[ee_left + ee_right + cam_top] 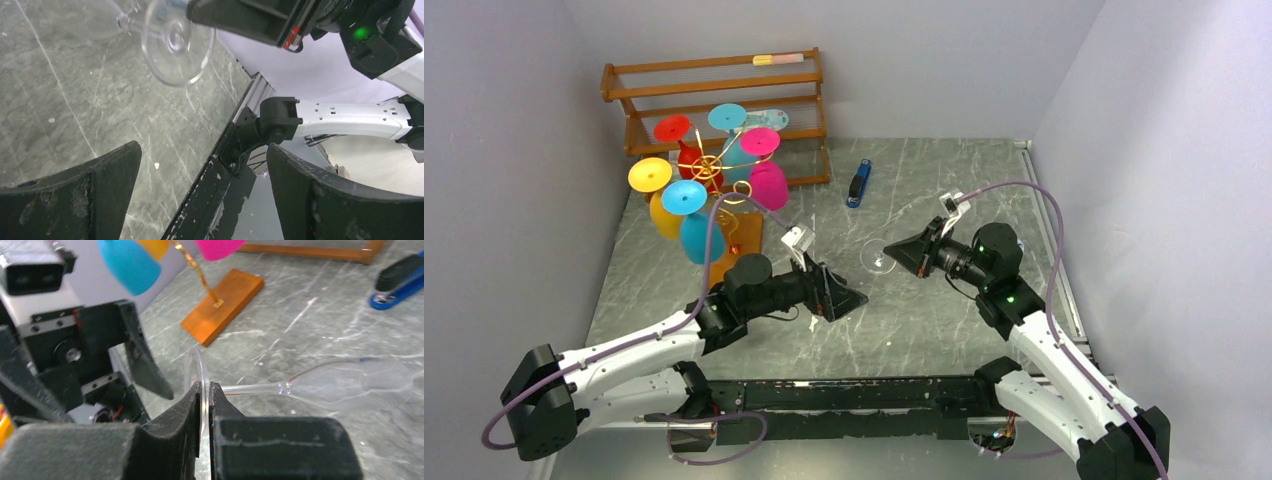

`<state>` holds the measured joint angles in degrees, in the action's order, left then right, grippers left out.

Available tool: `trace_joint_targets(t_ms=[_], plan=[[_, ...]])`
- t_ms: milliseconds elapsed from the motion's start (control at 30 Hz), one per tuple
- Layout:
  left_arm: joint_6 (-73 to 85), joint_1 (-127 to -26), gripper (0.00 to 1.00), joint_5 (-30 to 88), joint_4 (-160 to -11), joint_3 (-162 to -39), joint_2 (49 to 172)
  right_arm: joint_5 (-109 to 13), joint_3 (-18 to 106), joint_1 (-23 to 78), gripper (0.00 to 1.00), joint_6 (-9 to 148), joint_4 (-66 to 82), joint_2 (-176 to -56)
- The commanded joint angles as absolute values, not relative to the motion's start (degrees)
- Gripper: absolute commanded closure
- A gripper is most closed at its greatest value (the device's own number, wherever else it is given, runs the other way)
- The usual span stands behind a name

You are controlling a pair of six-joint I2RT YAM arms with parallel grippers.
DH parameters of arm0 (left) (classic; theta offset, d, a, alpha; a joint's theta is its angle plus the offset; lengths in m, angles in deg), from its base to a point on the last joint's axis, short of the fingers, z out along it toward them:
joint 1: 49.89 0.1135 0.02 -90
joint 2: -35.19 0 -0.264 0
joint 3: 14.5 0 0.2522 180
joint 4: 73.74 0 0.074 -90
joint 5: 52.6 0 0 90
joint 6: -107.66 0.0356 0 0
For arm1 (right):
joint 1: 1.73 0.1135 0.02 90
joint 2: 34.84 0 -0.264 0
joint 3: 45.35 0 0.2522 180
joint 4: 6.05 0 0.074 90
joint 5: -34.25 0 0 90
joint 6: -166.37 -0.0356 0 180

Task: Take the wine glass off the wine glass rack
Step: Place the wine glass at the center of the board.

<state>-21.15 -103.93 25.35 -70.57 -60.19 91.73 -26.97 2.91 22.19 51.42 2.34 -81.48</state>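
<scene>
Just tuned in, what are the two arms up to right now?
The right gripper is shut on the foot of a clear wine glass and holds it on its side, over the table, well away from the rack. The left gripper is open and faces the foot of the glass without touching it. Coloured glasses hang on the rack. I cannot tell whether the bowl rests on the table.

Far left: wine glass rack; shelf rack behind it; stapler rightward; wine glass mid-table.
</scene>
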Motion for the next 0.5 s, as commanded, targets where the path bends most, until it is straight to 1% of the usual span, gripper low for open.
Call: trace_joint_targets(t_ms=[0,133,300,333,433,467], plan=[[-21.19,-103.19,0.0,27.2,-70.21,-61.07,91.35,-15.3,1.75,21.8,1.0,52.43,-3.65,-79.93],[-22.11,-102.84,0.0,23.74,-63.05,-59.13,91.67,-10.94,1.74,21.79,1.0,51.25,-5.04,-81.02],[-25.51,-102.49,0.0,24.85,-58.61,-57.31,92.01,-8.46,2.19,21.86,1.0,50.06,-5.92,-81.43],[-26.19,-102.33,0.05,24.72,-57.04,-56.72,91.83,-7.98,2.24,21.84,1.0,49.85,-6.03,-81.38],[-27.11,-101.74,0.35,23.02,-53.76,-56.23,92.46,-7.58,1.98,21.9,1.0,49.31,-6.28,-81.27],[-26.95,-101.6,0.4,22.1,-53.97,-56.74,93.1,-7.47,1.72,21.9,1.0,49.07,-6.62,-81.24]])
